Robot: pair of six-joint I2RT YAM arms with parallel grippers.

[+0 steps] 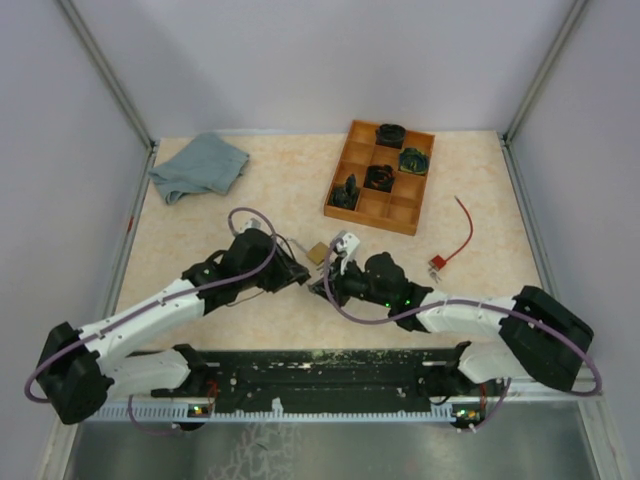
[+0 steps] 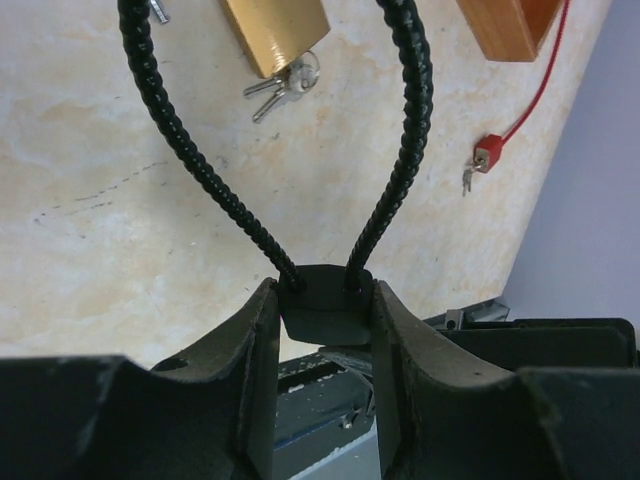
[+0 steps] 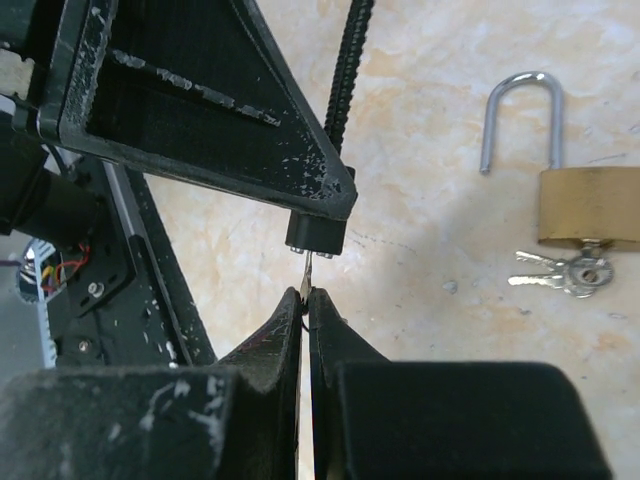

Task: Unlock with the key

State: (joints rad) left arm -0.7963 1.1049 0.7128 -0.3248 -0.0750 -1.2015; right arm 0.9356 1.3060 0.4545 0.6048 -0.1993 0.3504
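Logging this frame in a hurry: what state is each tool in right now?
Left tool: closed on the body of the black cable lock.
Right tool: shut on a small key, its tip at that lock.

Looks like a lab robot test cell: pale blank panels on aluminium posts box in a marble-pattern tabletop. My arms are bolted to a black base rail at the near edge, with purple cables exposed. Small props sit in a wooden compartment tray, and a grey cloth lies loose.
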